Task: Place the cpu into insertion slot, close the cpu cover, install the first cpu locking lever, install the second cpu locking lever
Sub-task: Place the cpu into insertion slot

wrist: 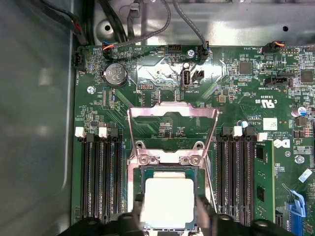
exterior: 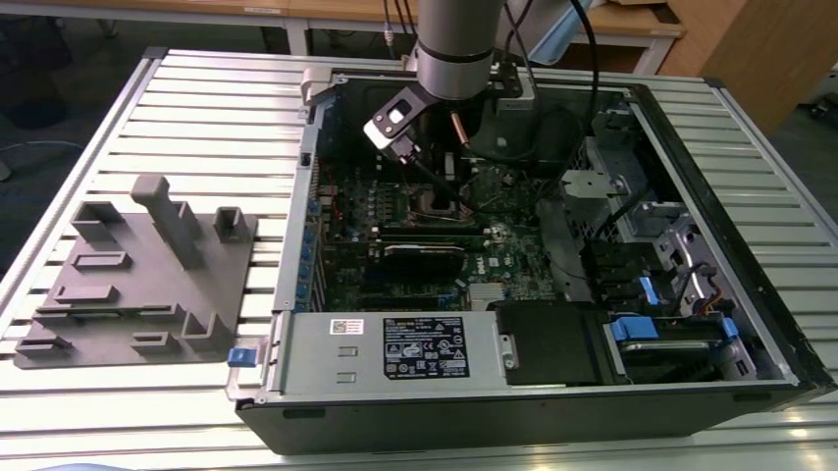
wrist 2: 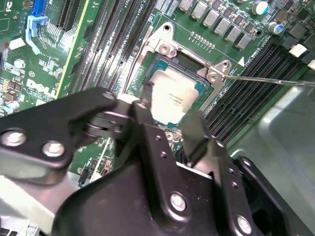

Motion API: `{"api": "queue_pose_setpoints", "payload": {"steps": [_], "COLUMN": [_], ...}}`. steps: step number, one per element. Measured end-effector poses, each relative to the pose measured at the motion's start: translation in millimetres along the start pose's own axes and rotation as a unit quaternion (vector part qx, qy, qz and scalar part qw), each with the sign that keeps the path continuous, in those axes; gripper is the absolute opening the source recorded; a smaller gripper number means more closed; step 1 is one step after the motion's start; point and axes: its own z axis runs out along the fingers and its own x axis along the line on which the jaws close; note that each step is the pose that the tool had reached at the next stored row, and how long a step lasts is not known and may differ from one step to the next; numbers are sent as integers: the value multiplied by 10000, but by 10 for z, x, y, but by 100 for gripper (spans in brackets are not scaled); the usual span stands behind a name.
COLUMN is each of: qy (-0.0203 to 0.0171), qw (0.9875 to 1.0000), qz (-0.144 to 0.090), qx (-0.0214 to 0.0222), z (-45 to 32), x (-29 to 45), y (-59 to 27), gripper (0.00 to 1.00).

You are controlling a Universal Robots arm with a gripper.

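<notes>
Claw (wrist: 170, 216) fingers (wrist: 202, 214) close in on two opposite edges of the cpu (wrist: 167, 199), not yet clamped on it. That flat, matt silver-grey square seemingly sits level in the insertion slot (wrist: 170, 169), well in from the green motherboard's (wrist: 246, 103) edges, between banks of long black memory slots (wrist: 101, 172). Hinged at one side of the slot, the cpu cover (wrist: 172, 112), a thin shiny metal frame with a cut-out centre, stands folded open, which leaves the slot free from above.
</notes>
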Motion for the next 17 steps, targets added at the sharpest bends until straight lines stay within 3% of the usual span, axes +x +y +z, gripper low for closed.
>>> {"api": "queue_pose_setpoints", "payload": {"steps": [1, 4, 7, 10, 17], "qy": [0, 0, 0, 0, 0], "qw": [10000, 10000, 10000, 10000, 10000], "qz": [0, 0, 0, 0, 0], "qx": [0, 0, 0, 0, 0], "z": [0, -2, -3, -5, -8], "x": [0, 0, 0, 0, 0], "y": [0, 0, 0, 0, 0], "gripper": [53, 35, 29, 12, 11]}}
